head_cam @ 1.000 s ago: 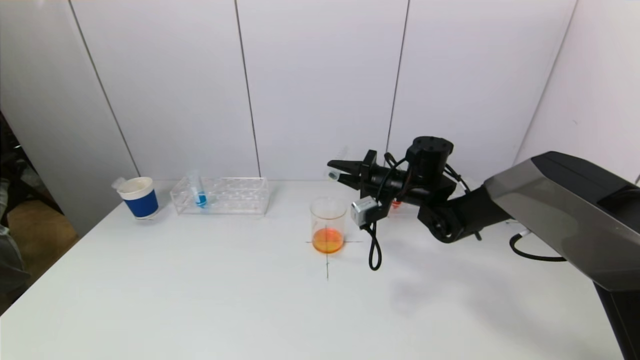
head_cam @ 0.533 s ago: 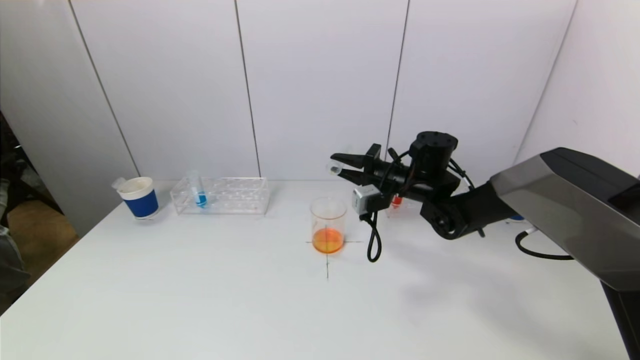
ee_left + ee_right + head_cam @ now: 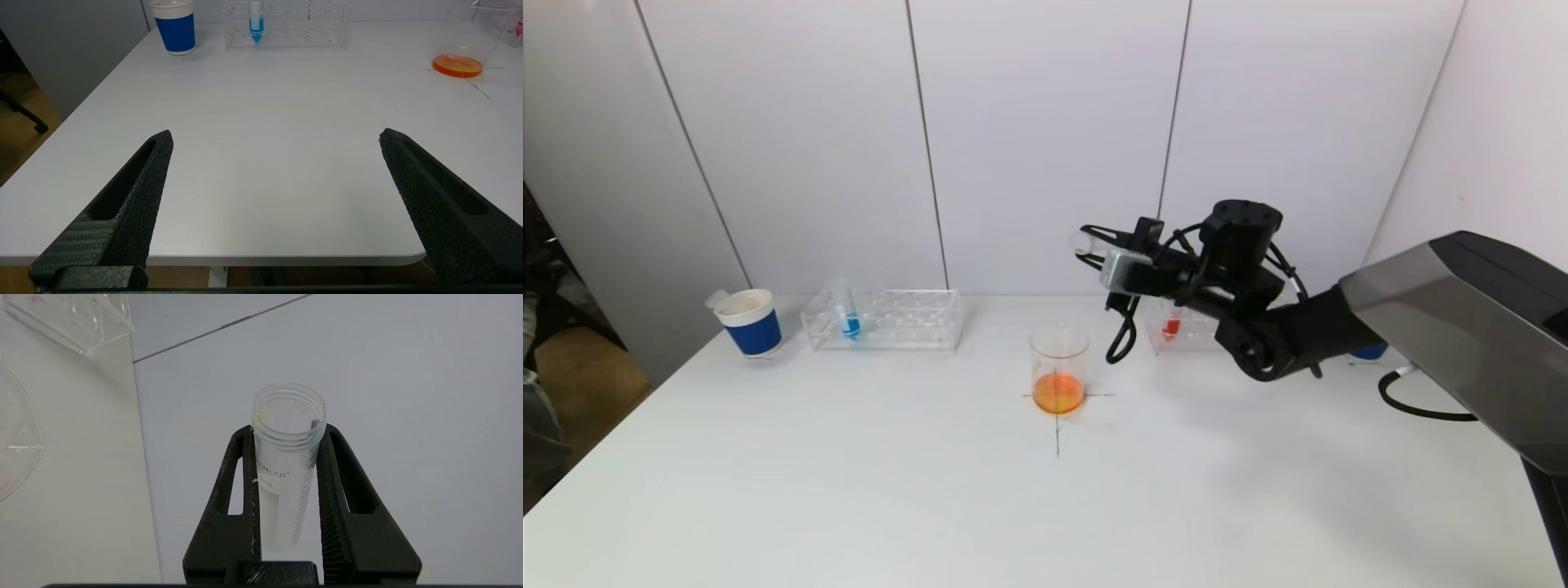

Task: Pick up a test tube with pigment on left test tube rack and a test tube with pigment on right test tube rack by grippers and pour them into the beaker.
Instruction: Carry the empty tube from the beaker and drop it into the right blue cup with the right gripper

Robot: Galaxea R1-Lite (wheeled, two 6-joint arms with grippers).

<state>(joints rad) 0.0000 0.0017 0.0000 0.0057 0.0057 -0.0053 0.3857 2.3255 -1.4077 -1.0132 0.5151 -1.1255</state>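
The empty test tube [image 3: 286, 465] is sitting between the two fingers [image 3: 229, 506] of the right end effector [image 3: 1098, 245], and they are squeezing it tight on both sides. The tube is looking clear inside, with only a tiny yellow spot near its open mouth. In the head view the right end effector is holding the tube up in the air, lying almost flat with its mouth pointing to the robot's left, above and a bit behind the beaker [image 3: 1058, 366]. The beaker is standing upright on the desk [image 3: 931, 490], right on a thin cross mark [image 3: 1058, 425], and orange liquid is sitting in its bottom. Behind the right arm, the right test tube rack [image 3: 1176, 327] is holding a tube with red pigment [image 3: 1171, 327]. Far off to the left, the left test tube rack [image 3: 882, 320] is holding an upright tube with blue pigment [image 3: 849, 322]. A blue and white paper cup [image 3: 752, 322] is standing just beside that rack, near the desk's left edge. The left end effector [image 3: 276, 136] is held up high over the near edge of the desk, well apart from everything, with its two fingers spread wide and nothing between them.
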